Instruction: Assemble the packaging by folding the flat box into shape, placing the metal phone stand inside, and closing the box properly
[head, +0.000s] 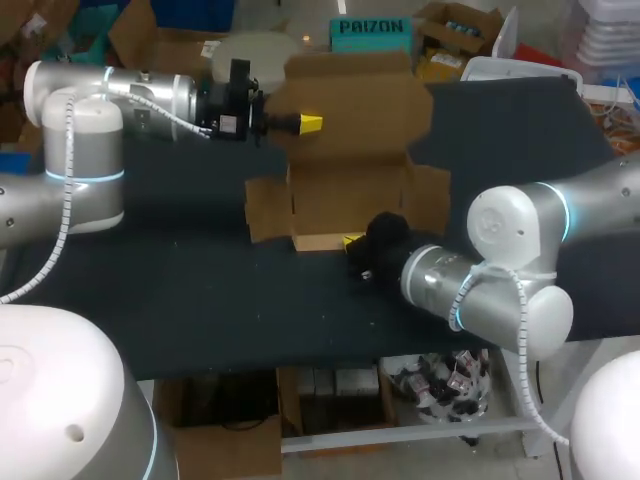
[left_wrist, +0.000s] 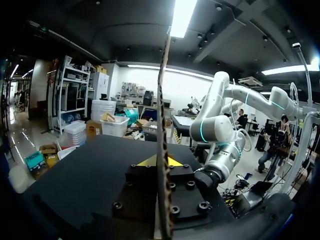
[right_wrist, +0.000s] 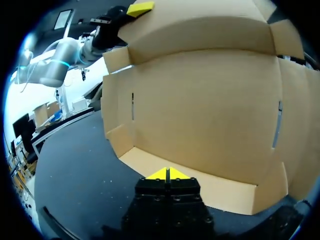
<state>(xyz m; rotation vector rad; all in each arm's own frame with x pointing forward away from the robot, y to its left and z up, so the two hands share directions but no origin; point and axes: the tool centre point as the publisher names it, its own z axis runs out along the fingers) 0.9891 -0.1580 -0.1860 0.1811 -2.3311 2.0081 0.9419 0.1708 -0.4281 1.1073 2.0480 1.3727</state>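
Observation:
A brown cardboard box (head: 350, 190) stands partly folded in the middle of the black table, its tall back flap upright and its side flaps spread. My left gripper (head: 308, 123) is high at the back flap's left side. In the left wrist view the flap's thin edge (left_wrist: 162, 125) runs between the yellow tips, and the left gripper (left_wrist: 160, 161) is shut on it. My right gripper (head: 352, 241) is low at the box's front wall. It is shut, tips together (right_wrist: 167, 174), just before the low front wall, facing the box's inside (right_wrist: 200, 110). No metal phone stand shows in any view.
The black table top (head: 180, 290) stretches left of and in front of the box. My right arm's thick elbow (head: 510, 270) stands over the table's front right. The left arm (head: 130, 100) comes in across the back left.

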